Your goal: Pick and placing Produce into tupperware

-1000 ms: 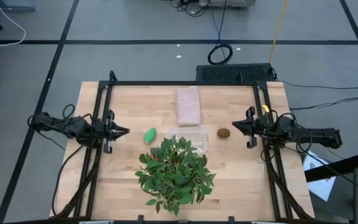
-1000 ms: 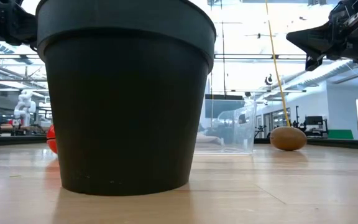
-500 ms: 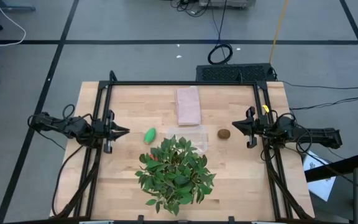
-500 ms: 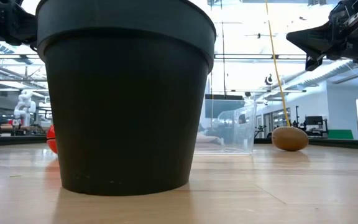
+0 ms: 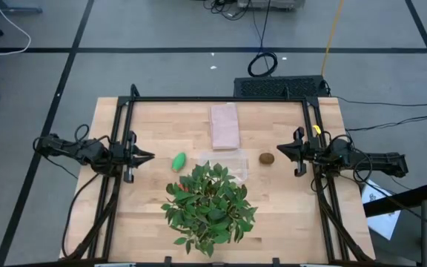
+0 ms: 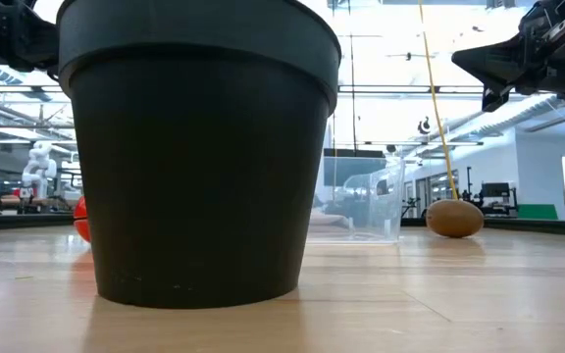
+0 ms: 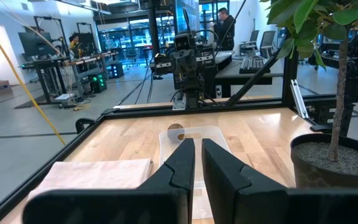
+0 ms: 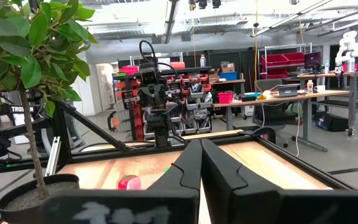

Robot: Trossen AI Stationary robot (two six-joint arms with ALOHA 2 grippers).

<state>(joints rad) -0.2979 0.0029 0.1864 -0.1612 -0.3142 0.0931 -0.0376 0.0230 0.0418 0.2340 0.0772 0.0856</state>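
Note:
The green oval (image 5: 179,161) lies on the table just ahead of my left gripper (image 5: 148,156). This gripper is level and shut, with only a thin slit between its fingers (image 7: 197,144). The brown kiwi-like piece (image 5: 267,158) rests on the wood close before my right gripper (image 5: 280,150), which is shut and holds nothing (image 8: 199,143). Between the two pieces stands the clear tupperware (image 5: 228,162), with nothing showing in it (image 6: 356,201). The red piece (image 6: 81,218) sits on the table behind the pot, under the leaves (image 8: 128,182).
A big potted plant (image 5: 210,204) in a black pot (image 6: 194,157) stands near the front edge, just before the tupperware. A pinkish folded cloth (image 5: 224,124) lies beyond the tub toward the far edge. A black frame (image 5: 221,99) rims the table.

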